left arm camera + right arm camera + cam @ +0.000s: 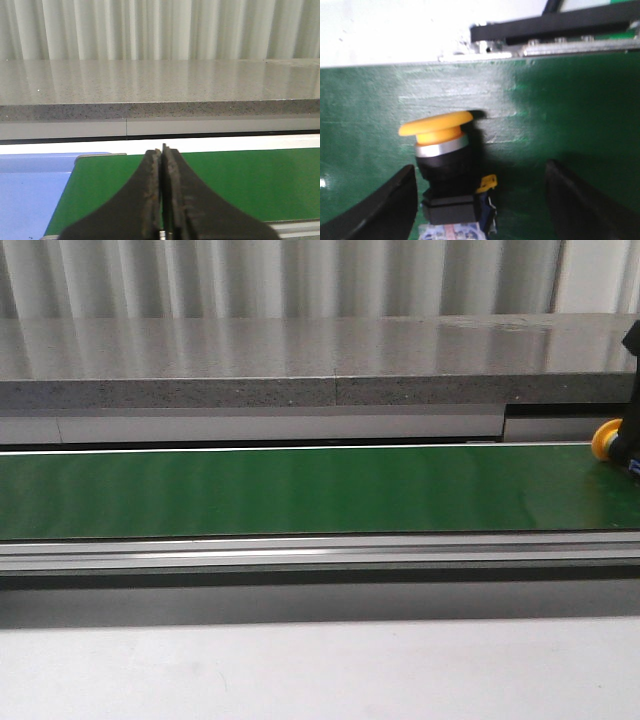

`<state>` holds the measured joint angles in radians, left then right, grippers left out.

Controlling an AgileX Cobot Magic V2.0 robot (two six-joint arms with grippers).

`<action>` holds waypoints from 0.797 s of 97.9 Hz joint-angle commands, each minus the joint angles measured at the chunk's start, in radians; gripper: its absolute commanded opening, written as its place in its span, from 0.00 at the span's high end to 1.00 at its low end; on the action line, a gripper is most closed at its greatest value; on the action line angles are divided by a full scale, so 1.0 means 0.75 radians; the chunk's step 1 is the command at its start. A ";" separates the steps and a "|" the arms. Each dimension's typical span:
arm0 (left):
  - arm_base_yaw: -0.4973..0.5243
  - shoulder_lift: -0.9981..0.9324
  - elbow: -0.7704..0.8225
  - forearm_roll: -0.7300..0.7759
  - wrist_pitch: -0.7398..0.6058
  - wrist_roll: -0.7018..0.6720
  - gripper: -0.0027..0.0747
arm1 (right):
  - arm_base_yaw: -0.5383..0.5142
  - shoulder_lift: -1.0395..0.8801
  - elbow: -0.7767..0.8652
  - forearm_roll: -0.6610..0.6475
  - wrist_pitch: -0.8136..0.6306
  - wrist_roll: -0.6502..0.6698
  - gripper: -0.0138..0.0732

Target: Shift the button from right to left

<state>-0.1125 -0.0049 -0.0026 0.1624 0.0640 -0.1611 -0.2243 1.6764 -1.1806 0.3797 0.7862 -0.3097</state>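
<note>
The button (pixel 441 165) lies on its side on the green belt (pixel 300 490), with a yellow-orange cap, silver ring, dark collar and blue-and-clear body. In the front view its cap, dark collar and a bit of its blue body show at the far right edge. My right gripper (pixel 479 200) is open around it: the button rests close to one finger, with a wide gap to the other finger (pixel 580 200). My left gripper (pixel 162 155) is shut with nothing in it, over the belt's left end. It is out of the front view.
A grey speckled counter (pixel 300 360) runs behind the belt. A metal rail (pixel 300 555) borders the belt's near side. A blue surface (pixel 35 190) lies beyond the belt's left end. A black bracket (pixel 555 25) sits past the belt's far edge.
</note>
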 commanded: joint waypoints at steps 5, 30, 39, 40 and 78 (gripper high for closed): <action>-0.008 -0.046 0.034 0.001 -0.108 -0.012 0.99 | 0.004 -0.173 -0.036 0.061 -0.060 -0.057 0.22; -0.008 -0.046 0.034 0.001 -0.108 -0.012 0.99 | 0.005 -0.493 0.006 0.064 -0.111 -0.183 0.22; -0.008 -0.046 0.034 0.001 -0.108 -0.012 0.99 | 0.005 -0.649 0.094 0.064 -0.186 -0.225 0.22; -0.008 -0.046 0.034 0.001 -0.108 -0.012 0.99 | 0.005 -0.661 0.103 0.064 -0.192 -0.226 0.22; -0.008 -0.046 0.034 0.001 -0.108 -0.012 0.99 | 0.005 -1.265 0.594 0.055 -0.338 -0.252 0.22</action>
<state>-0.1125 -0.0049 -0.0026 0.1624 0.0640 -0.1611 -0.2226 0.8075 -0.7707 0.3993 0.6176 -0.4862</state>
